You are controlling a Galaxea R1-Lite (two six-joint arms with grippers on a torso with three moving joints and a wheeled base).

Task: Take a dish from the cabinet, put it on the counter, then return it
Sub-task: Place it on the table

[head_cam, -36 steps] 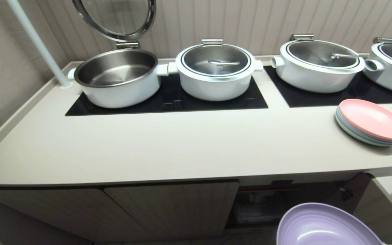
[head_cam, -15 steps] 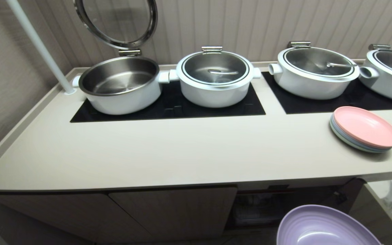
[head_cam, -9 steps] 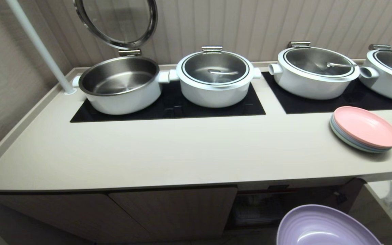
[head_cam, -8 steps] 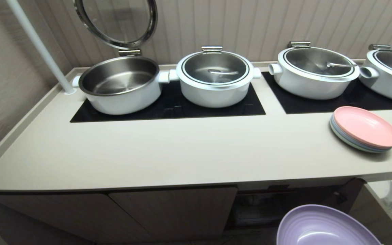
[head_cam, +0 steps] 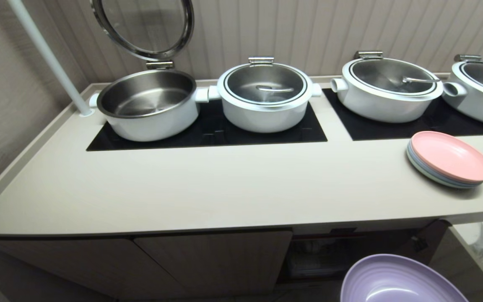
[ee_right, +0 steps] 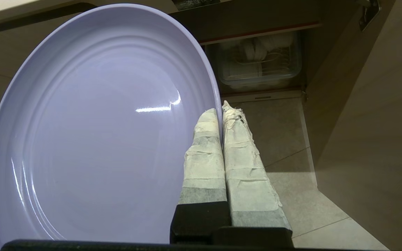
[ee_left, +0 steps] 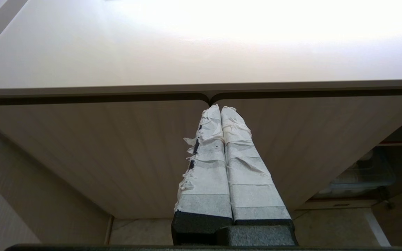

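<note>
The dish [head_cam: 401,281], a lavender plate, hangs tilted at the bottom right of the head view, below the counter [head_cam: 224,184] and in front of the cabinet's [head_cam: 212,260] open compartment [head_cam: 329,256]. In the right wrist view my right gripper [ee_right: 221,108] is shut on the rim of the dish [ee_right: 99,122], one finger on each face. My left gripper [ee_left: 221,108] is shut on nothing, pointing at the seam between two closed cabinet doors [ee_left: 117,150] under the counter edge. Neither gripper shows in the head view.
Several white pots [head_cam: 264,94] stand on black hob panels [head_cam: 208,134]; the leftmost [head_cam: 149,105] has its lid raised. A pink-topped plate stack [head_cam: 449,158] sits at the counter's right. A white pole [head_cam: 48,54] rises at back left. A clear container [ee_right: 257,59] sits inside the cabinet; its open door [ee_right: 372,122] stands at right.
Early on the whole head view shifted downward a little, a camera move. Over the last second the dish and both grippers have held still.
</note>
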